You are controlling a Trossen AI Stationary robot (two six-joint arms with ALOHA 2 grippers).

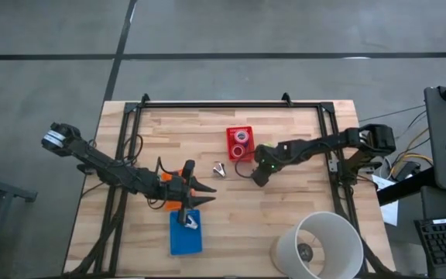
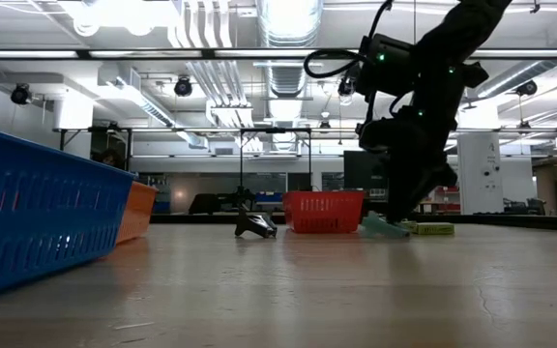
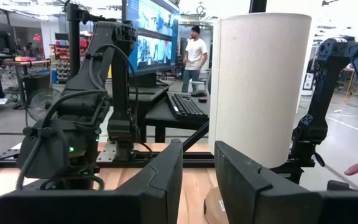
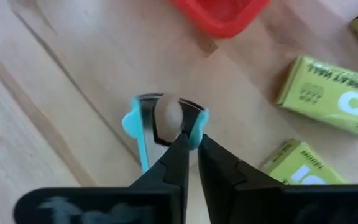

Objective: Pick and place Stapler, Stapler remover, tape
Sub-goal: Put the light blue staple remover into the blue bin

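Note:
My right gripper (image 1: 256,177) (image 4: 191,138) points down at a small light-blue object (image 4: 135,121) with a pale round part, lying on the wood beside two green boxes (image 4: 328,99); the fingers stand almost together at its edge. In the low view it lies flat (image 2: 383,228) under that gripper (image 2: 406,205). A dark claw-shaped stapler remover (image 1: 219,169) (image 2: 256,225) rests on the table near the red basket (image 1: 240,144), which holds small tape rolls. My left gripper (image 1: 202,194) (image 3: 197,149) hovers open over the far edge of the blue tray (image 1: 184,236), where a small pale item (image 1: 190,223) lies. My right gripper comes from above, pointing down, with its fingertips (image 4: 180,142) at one end of the light-blue object's rim (image 4: 199,124). The rim seems pinched between the two tips, though the fingers hide the exact spot. The object lies flat on the table.
A big white cylinder (image 1: 320,244) stands at the table's near right corner. An orange bin (image 2: 138,208) sits by the blue tray (image 2: 37,217). A black frame (image 1: 231,104) runs along the table's edges. A person (image 3: 196,53) stands in the room beyond.

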